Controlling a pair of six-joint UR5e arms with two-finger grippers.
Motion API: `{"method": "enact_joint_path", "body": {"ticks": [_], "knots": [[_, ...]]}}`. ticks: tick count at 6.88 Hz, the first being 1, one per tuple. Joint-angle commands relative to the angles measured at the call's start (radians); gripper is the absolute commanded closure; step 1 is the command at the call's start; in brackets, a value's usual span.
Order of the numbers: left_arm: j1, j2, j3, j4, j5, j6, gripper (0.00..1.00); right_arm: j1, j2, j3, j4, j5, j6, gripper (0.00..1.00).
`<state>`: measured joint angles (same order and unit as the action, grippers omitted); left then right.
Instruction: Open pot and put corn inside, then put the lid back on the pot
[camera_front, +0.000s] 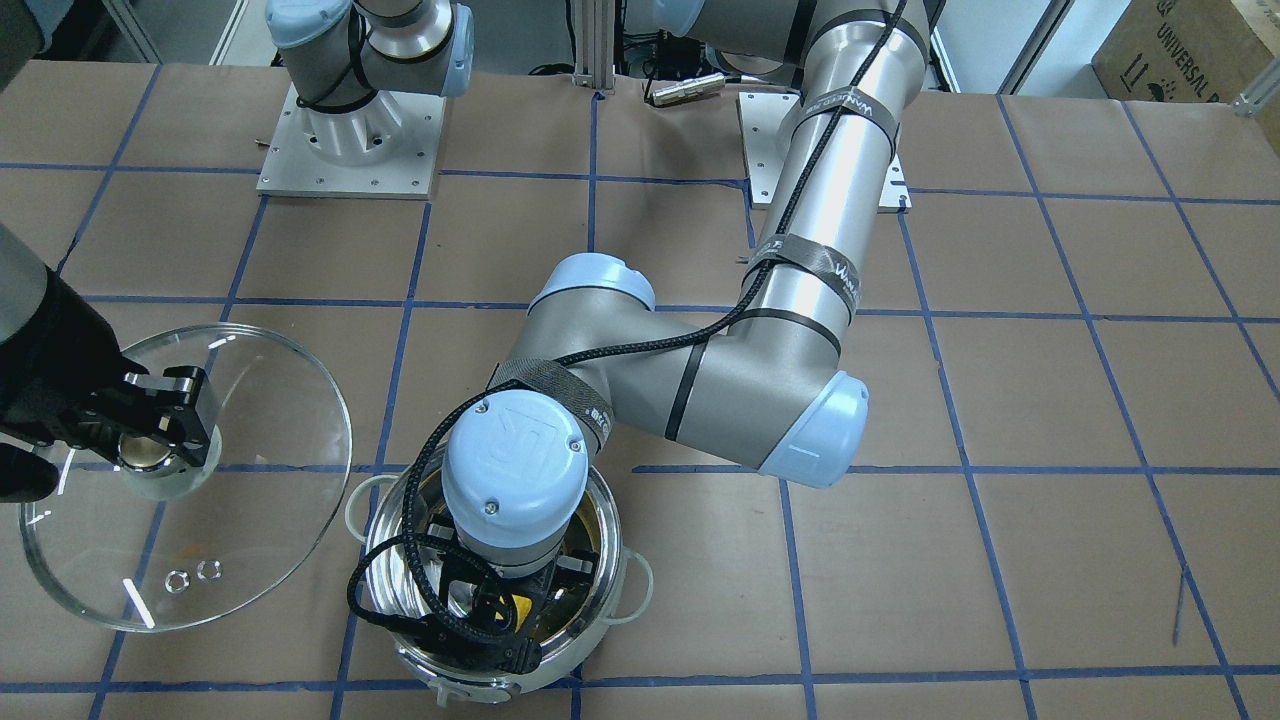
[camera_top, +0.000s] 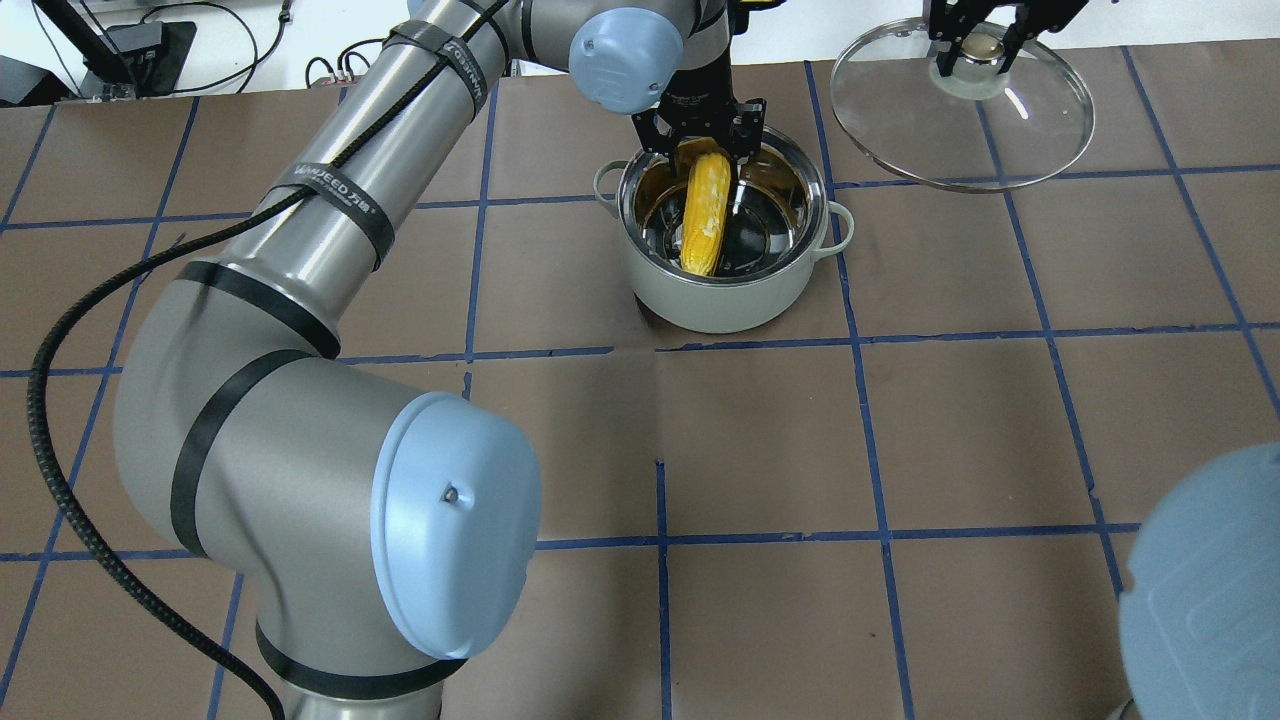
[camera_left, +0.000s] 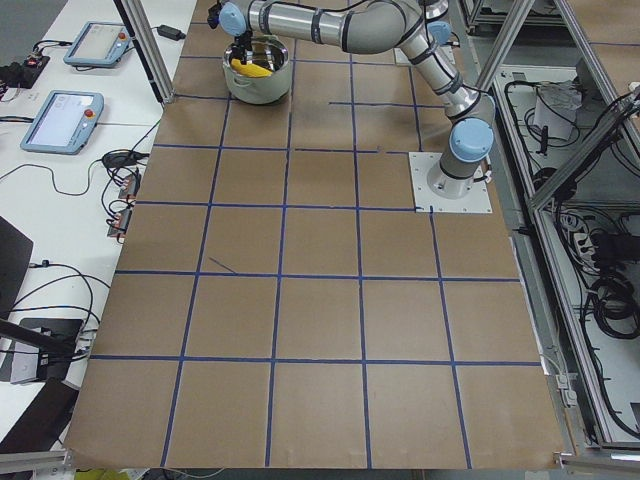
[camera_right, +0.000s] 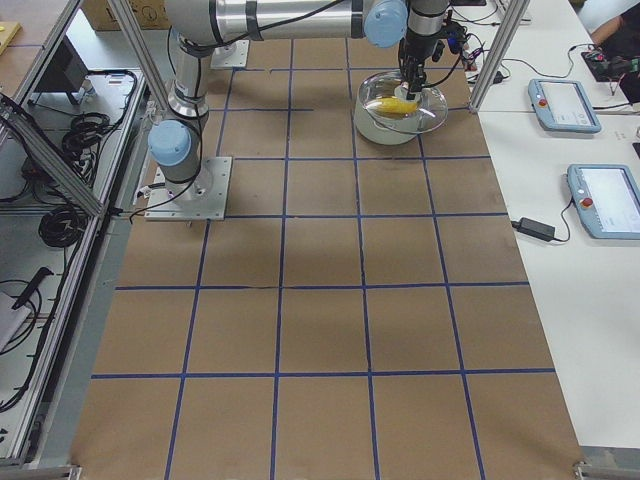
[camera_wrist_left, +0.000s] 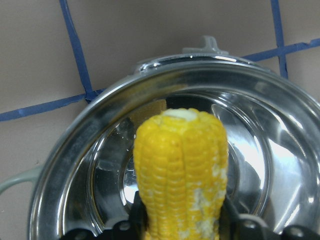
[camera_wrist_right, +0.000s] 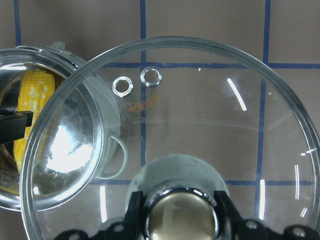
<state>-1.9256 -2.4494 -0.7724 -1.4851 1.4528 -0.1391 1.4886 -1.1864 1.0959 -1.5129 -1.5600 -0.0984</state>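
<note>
1. Jaws on my left arm are opening around the thick end of the corn (camera_top: 705, 215). The cob slants down into the open pot (camera_top: 720, 300), tip low near the wall. I cannot tell whether it touches the floor.
2. Jaws on my right arm are clamped on the knob (camera_wrist_right: 182, 217) of the glass lid (camera_top: 1000, 140), held off to my right of the pot. In the right wrist view the lid's edge overlaps the pot rim.
3. Risk: as I let go with the cob this slanted, it may end up propped against the rim rather than lying flat. I judge the lid would then not seat.
4. Risk: the knob is round and shiny, so the heavy glass could tip or slip in my grip during the carry.
5. Risk: my left wrist sits directly over the pot. Bringing the lid across too soon would strike that arm, or a pale side handle (camera_top: 843, 228).
6. Nearby: the black cable (camera_front: 440, 610) of my left arm loops low by the rim and could snag there. The brown surface (camera_top: 900, 430) carries blue tape lines.
</note>
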Motion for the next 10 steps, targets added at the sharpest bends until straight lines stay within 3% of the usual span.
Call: {"method": "enact_joint_path", "body": {"ticks": [1,4,6,10], "knots": [[0.013,0.024,0.005,-0.018,0.003,0.015,0.00,0.005,0.008,0.001,-0.003,0.000,0.006,0.92],[0.120,0.172,-0.027,-0.200,0.011,0.071,0.00,0.028,0.013,0.019,-0.027,0.000,0.052,0.92],[0.227,0.264,-0.051,-0.355,0.090,0.125,0.00,0.068,0.014,0.057,-0.113,0.000,0.107,0.92],[0.348,0.572,-0.340,-0.359,0.090,0.241,0.00,0.191,0.013,0.198,-0.321,-0.060,0.259,0.92]]}}
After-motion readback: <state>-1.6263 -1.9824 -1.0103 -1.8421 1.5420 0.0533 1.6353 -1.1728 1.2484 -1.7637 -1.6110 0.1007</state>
